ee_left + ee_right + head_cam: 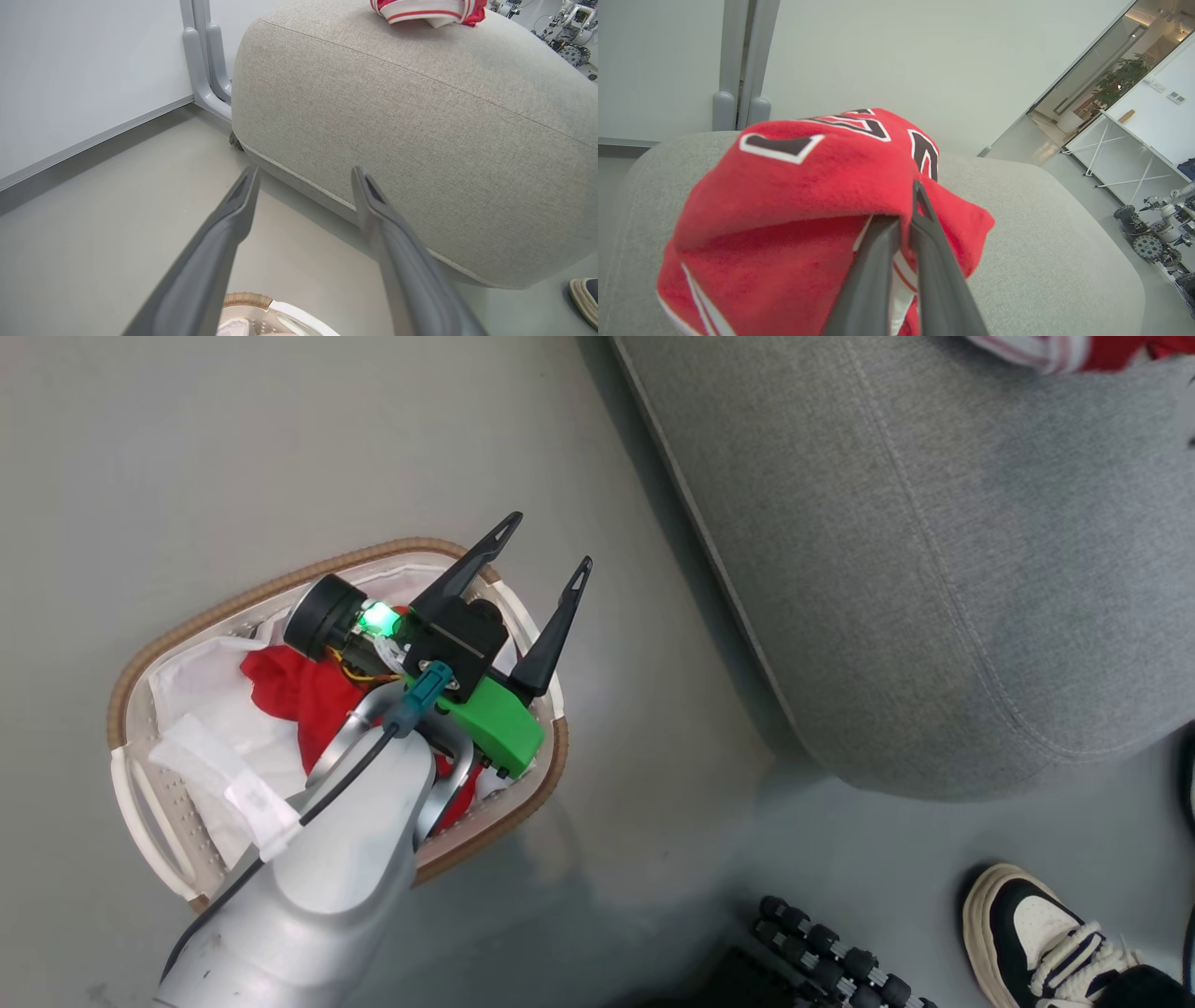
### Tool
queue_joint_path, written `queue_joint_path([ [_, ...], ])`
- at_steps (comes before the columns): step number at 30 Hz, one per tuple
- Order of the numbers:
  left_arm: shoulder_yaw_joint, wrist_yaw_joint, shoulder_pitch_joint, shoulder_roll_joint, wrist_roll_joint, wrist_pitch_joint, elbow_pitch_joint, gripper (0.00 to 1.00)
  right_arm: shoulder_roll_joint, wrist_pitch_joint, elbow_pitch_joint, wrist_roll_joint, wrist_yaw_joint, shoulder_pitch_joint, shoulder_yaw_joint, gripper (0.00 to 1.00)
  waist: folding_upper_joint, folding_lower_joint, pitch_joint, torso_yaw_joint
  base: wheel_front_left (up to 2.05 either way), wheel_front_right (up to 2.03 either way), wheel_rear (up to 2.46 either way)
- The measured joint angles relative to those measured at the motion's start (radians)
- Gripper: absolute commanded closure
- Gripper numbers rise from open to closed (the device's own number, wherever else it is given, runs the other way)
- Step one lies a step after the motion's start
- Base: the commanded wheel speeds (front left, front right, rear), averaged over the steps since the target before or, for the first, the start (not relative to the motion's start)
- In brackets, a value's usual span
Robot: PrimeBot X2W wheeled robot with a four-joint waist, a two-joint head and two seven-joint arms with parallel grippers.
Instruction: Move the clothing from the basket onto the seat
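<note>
Head view: L gripper (550,540) hangs over the basket (187,625), fingers spread wide, nothing in them. The plain red garment (289,695) lies inside w/ a white cloth sheet (210,700), partly hidden by the arm. The seat (934,569) is just beside the basket, w/ the jersey (1074,350) at the frame's top edge. L wrist view: open fingers point past the basket rim twd the seat's side, jersey up on top. R wrist view: R gripper (903,210) is pinched tight on a fold of the jersey, which looks to rest on the seat top. Prob. step: jersey delivered, not yet let go; 2nd garment untouched. Next: R opens and backs off w/o snagging cloth; L tips down into the basket and takes red fabric only, not the sheet.
</note>
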Motion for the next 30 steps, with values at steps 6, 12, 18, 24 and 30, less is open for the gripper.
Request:
queue_joint_path([
  [6,0.012,0.012,0.000,0.009,-0.012,-0.003,0.009,0.00,0.058,0.000,-0.003,0.000,0.000,0.116,-0.053,0.64,0.0000,0.0000,-0.003,0.008,0.00,0.00,0.00],
  [12,0.023,0.022,0.002,0.011,-0.032,-0.006,0.026,0.00,0.087,0.000,-0.026,0.020,0.000,0.223,-0.101,0.00,0.0000,0.0000,-0.036,0.003,0.00,0.00,0.00],
  [18,0.054,0.048,0.032,0.013,-0.046,-0.011,0.044,0.00,0.088,0.000,-0.057,0.023,0.000,0.331,-0.093,0.00,0.0000,0.0000,-0.087,0.007,0.00,0.00,0.00],
  [24,0.103,0.065,0.078,0.014,-0.052,-0.012,0.011,0.00,0.102,0.000,-0.108,0.045,0.000,0.409,-0.050,0.00,0.0000,-0.0001,-0.139,0.025,0.00,0.00,0.00],
  [30,0.166,0.079,0.144,0.008,-0.051,-0.013,-0.031,0.00,0.119,0.000,-0.164,0.082,0.000,0.453,0.029,0.00,0.0000,-0.0001,-0.180,0.067,0.00,0.00,0.00],
])
